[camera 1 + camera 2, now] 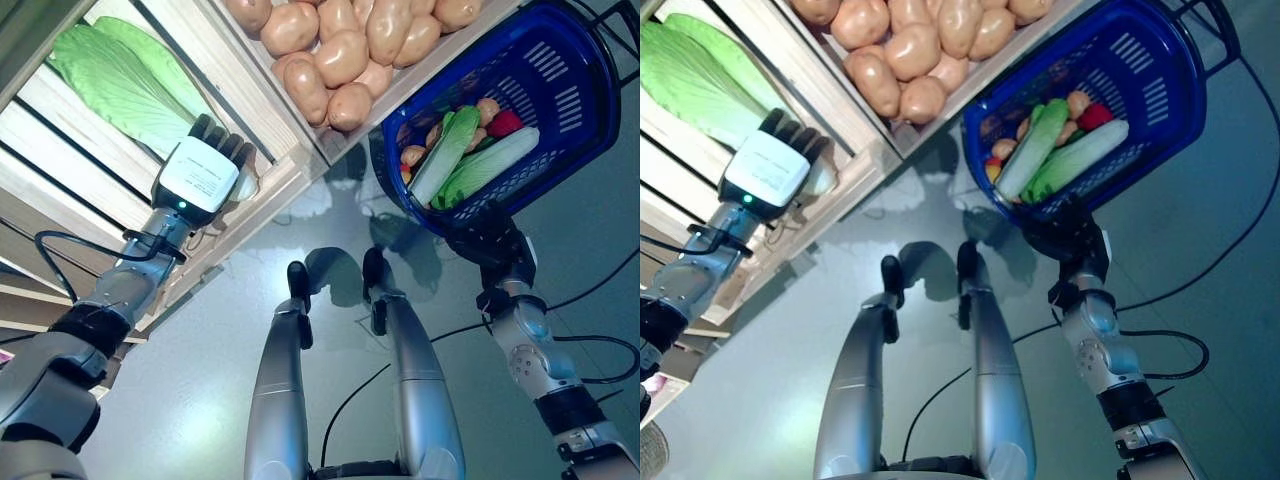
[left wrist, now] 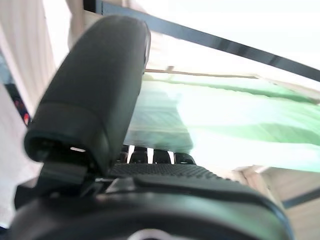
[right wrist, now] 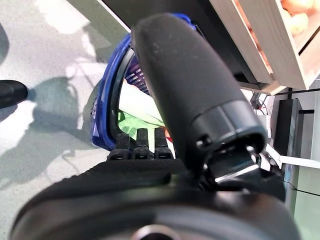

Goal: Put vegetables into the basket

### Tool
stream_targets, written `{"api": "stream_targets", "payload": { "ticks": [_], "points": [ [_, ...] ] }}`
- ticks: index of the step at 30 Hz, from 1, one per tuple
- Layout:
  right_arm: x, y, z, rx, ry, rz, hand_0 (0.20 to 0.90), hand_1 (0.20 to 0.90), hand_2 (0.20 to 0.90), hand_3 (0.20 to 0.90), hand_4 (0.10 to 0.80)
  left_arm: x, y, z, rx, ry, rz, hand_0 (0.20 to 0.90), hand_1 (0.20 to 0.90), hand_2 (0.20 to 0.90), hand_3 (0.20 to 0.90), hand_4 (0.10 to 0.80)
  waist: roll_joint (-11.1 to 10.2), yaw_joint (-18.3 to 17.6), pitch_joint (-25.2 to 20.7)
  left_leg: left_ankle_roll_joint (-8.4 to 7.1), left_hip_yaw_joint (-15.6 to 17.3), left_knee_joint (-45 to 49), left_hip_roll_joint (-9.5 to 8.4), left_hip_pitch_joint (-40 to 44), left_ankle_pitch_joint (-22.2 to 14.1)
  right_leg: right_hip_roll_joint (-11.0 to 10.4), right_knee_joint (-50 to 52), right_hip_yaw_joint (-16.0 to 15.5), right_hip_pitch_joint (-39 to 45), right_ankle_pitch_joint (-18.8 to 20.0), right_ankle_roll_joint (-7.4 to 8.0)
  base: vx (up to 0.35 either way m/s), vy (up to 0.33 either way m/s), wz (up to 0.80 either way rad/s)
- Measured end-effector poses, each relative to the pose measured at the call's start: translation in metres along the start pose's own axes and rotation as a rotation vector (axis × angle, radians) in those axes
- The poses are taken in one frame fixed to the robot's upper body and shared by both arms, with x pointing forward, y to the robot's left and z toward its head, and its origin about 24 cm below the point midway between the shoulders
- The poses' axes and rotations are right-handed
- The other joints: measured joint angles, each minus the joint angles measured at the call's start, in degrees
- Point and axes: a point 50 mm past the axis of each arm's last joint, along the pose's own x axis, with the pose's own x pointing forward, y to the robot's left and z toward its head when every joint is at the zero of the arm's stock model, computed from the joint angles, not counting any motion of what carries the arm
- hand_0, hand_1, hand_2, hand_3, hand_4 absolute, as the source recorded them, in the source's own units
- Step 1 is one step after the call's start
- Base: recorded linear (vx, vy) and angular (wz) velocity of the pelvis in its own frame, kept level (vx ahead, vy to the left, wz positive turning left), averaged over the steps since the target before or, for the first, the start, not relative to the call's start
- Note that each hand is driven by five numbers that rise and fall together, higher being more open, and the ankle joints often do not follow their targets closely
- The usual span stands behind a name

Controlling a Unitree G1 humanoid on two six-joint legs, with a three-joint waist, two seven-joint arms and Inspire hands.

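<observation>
A green cabbage lies in a wooden crate at the left. My left hand reaches into that crate, open, its fingers at the cabbage's pale stem end and its thumb standing clear. The blue basket stands at the right by my right hand, which is open beside its near wall. Inside the basket lie two long green cabbages, small potatoes and a red vegetable. The right wrist view shows the thumb over the basket rim.
A second wooden crate full of potatoes stands between the cabbage crate and the basket. Grey floor lies below. The basket's black handles hang at the far right.
</observation>
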Motion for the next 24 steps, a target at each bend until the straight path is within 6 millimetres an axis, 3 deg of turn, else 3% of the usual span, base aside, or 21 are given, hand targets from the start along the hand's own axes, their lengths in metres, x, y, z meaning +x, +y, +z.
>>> {"api": "stream_targets", "payload": {
  "ticks": [2,3,4,6,24],
  "points": [
    [0.0008,0.001,0.0012,0.001,-0.004,0.003,0.9,0.9,0.9,0.9,0.8,0.0009,0.0006,0.0012,-0.016,0.016,0.025,0.9,0.9,0.9,0.9,0.8,0.0,0.2,0.0,0.02,0.0,0.1,-0.03,0.0,0.0,0.0,0.0,0.0,0.0,0.0,0.05,0.0,0.0,0.0],
    [0.0011,0.0015,0.0017,0.001,-0.006,0.004,0.9,0.9,0.9,0.9,0.8,0.001,0.0007,0.0013,-0.025,0.024,0.029,0.731,0.731,0.731,0.731,0.687,0.0,0.3,0.0,0.04,0.0,0.1,-0.03,0.0,0.0,0.0,0.0,0.0,0.0,0.0,0.11,0.0,0.0,0.0],
    [0.0013,0.0018,0.002,0.002,-0.007,0.005,0.9,0.9,0.9,0.9,0.8,0.0008,0.0005,0.0011,-0.031,0.029,0.032,0.627,0.627,0.627,0.627,0.618,0.0,0.3,0.0,0.04,-0.1,0.2,-0.05,0.0,0.0,0.0,0.1,0.0,0.0,0.0,0.12,0.0,0.0,0.0],
    [0.0022,0.0029,0.0032,0.003,-0.011,0.007,0.9,0.9,0.9,0.9,0.8,0.0001,-0.0006,-0.0002,-0.041,0.046,0.043,0.3,0.3,0.3,0.3,0.4,0.0,0.2,0.0,0.09,-0.1,0.5,-0.05,-0.1,-0.1,0.0,0.3,0.0,0.0,0.0,0.12,0.0,0.0,0.0],
    [0.0019,0.0048,0.0009,0.014,-0.006,0.0,0.9,0.9,0.9,0.9,0.8,0.0003,-0.0042,0.0012,-0.077,0.147,0.068,0.3,0.3,0.3,0.3,0.4,-0.1,-0.7,0.0,0.16,-0.6,0.4,-0.04,0.2,-0.1,0.2,-0.4,-0.2,1.0,0.3,0.5,0.0,0.0,0.0]
  ]
}}
